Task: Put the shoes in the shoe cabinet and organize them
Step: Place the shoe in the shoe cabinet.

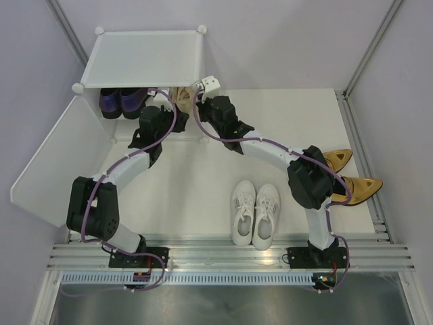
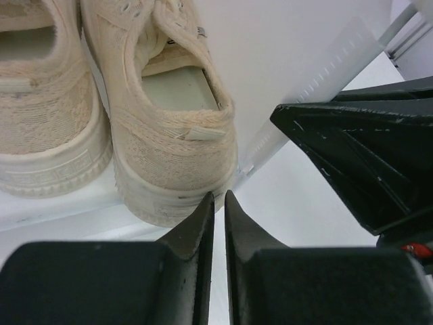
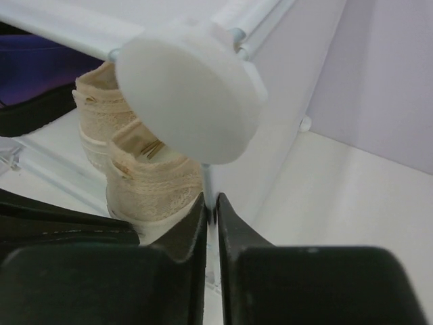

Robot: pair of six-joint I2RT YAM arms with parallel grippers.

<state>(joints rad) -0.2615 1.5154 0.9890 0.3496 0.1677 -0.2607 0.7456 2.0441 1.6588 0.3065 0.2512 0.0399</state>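
The beige sneakers point(image 2: 172, 128) sit inside the cabinet point(image 1: 145, 57), in the right half of its mouth, with the purple loafers point(image 1: 122, 101) just beside them at 9 o'clock. In the left wrist view the nearer sneaker lies at 12 o'clock from my left hand point(image 2: 218, 196), heel toward me, its long axis running 6 to 12 into the cabinet. That hand is clenched on nothing, its tips just short of the heel sole, so a straight nudge deeper would be its job, I judge. My right hand point(image 3: 211, 198) is also drawn closed at the cabinet's right front corner, under the round connector point(image 3: 189, 95). The thin post runs down to its tips, and I cannot tell whether it nips it. On the surface point(image 1: 196, 183) the white sneakers point(image 1: 256, 213) wait at 5 o'clock from the cabinet. The gold heels point(image 1: 352, 183) lie at 4 o'clock, partly under the right arm. The door point(image 1: 57, 159) hangs wide open at 8 o'clock, so the approach is unobstructed.
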